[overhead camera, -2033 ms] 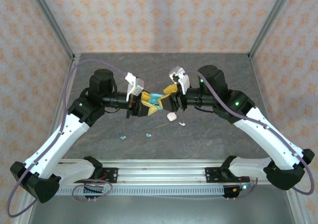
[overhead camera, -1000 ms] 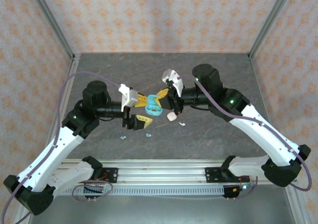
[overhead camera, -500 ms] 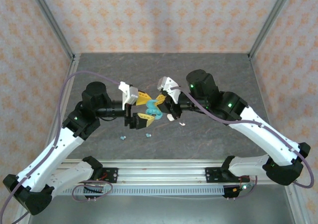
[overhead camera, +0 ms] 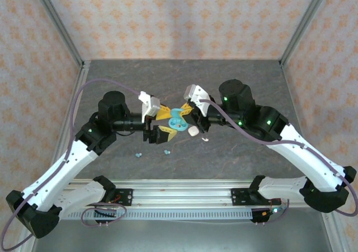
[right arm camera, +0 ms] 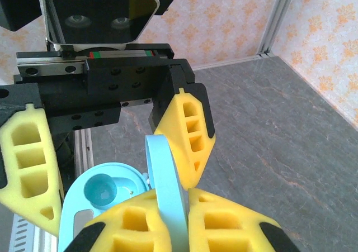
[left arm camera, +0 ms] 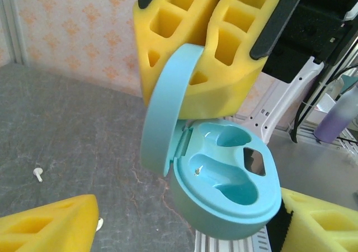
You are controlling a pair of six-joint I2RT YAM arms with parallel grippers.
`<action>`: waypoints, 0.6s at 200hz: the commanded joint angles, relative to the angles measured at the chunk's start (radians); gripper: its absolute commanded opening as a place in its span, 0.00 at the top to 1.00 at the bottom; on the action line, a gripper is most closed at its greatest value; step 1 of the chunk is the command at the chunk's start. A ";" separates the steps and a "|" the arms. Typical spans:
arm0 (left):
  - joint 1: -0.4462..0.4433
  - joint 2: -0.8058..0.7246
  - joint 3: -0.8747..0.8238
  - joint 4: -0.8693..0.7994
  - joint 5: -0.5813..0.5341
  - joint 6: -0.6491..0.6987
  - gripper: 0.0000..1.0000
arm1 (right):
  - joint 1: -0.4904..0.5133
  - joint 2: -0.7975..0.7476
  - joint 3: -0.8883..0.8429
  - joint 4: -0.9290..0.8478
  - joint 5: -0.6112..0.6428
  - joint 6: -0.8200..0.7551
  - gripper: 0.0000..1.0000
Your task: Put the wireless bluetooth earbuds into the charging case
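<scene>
The pale teal charging case (overhead camera: pixel 178 118) hangs open above the table between both arms. My right gripper (right arm camera: pixel 170 193) is shut on its upright lid (right arm camera: pixel 159 157). My left gripper (left arm camera: pixel 187 207) is open and straddles the case body (left arm camera: pixel 224 179). Its right finger sits against the case, and its left finger (left arm camera: pixel 50 224) stands well apart. Both wells of the case are empty. Two teal earbuds (overhead camera: pixel 139 153) (overhead camera: pixel 166 151) lie on the table below the left gripper (overhead camera: pixel 166 123). A white earbud (overhead camera: pixel 205 139) lies under the right gripper (overhead camera: pixel 188 115), and a white earbud (left arm camera: pixel 37 174) also lies on the grey table in the left wrist view.
A white pebble-shaped case (overhead camera: pixel 193 131) rests on the grey stone table (overhead camera: pixel 240 84) just below the held case. The aluminium rail (overhead camera: pixel 179 196) runs along the near edge. Patterned walls close in the back and both sides.
The right gripper has kept the teal case nearly in place. The left gripper has opened, and its fingers now sit on either side of the case body.
</scene>
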 commanded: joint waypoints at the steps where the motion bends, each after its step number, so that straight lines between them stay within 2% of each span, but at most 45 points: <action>1: -0.011 0.010 0.020 0.025 0.021 -0.009 0.24 | 0.008 -0.004 -0.004 0.040 -0.005 -0.013 1.00; 43: -0.024 0.023 0.030 0.022 0.051 0.012 0.24 | 0.007 0.006 -0.006 0.038 -0.004 -0.013 1.00; 120: -0.030 0.016 0.039 0.029 0.040 0.016 0.24 | 0.008 0.003 -0.027 0.033 -0.003 -0.024 1.00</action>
